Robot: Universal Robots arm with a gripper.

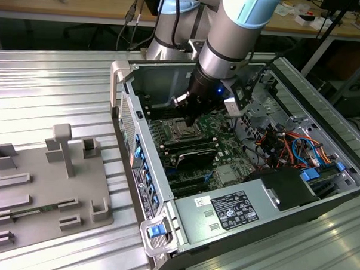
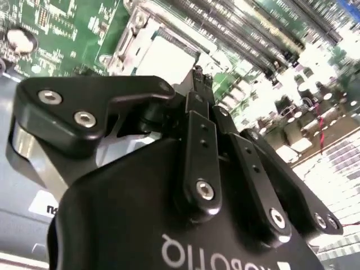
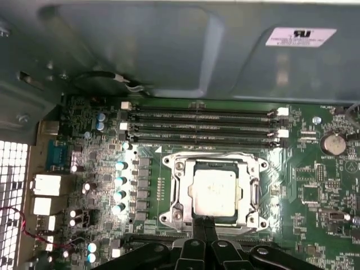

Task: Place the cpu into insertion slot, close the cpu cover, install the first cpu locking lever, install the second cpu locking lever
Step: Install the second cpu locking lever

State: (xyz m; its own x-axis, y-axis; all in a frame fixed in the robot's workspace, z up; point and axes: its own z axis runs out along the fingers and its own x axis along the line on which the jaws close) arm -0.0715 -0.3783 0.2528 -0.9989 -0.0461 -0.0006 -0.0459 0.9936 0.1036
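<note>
- Your gripper [image 3: 205, 224] hangs over the open computer case [image 1: 321, 195], its black fingers [image 2: 198, 98] pressed together with nothing between them
- In the first wrist view the fingertips sit at the near edge of the insertion slot [image 3: 214, 192], just touching or barely above the metal frame; which, you cannot tell
- The cpu [image 3: 212, 191] lies flat in the slot, silvery top facing up
- The cpu cover [image 3: 178, 185] looks closed down around the chip, its window framing the silvery top
- You can see the same chip past the fingertips in the second wrist view, cpu [image 2: 163, 56] pale and bright
- Long black memory slots [image 3: 202, 125] run beside the socket on the green circuit board [image 3: 315, 191]
- On the exterior view's left a grey fixture tray [image 1: 43, 189] rests on the table, well apart from the case
</note>
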